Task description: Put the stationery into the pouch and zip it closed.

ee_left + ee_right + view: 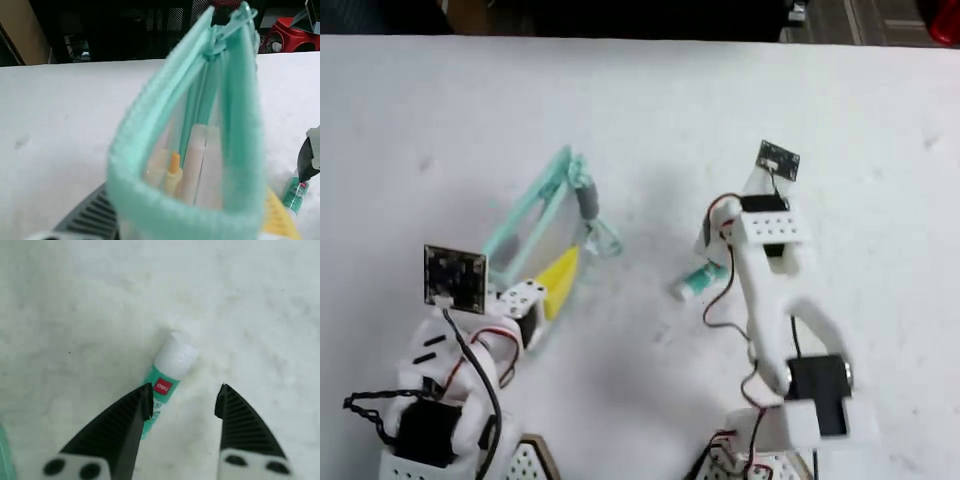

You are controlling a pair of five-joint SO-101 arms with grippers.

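A: High view?
B: Green pouch (535, 222) on the white table (820, 120), near end at the left gripper (546, 295). Glue stick (694, 284) lies on the table apart from the pouch, beside the right arm.
A: Left wrist?
B: Pouch mouth gaping, zip undone, pens (172, 170) inside. Jaws clamped on its rim.
A: Right wrist?
B: Right gripper (185, 392) above the glue stick, jaws apart, one fingertip overlapping it.
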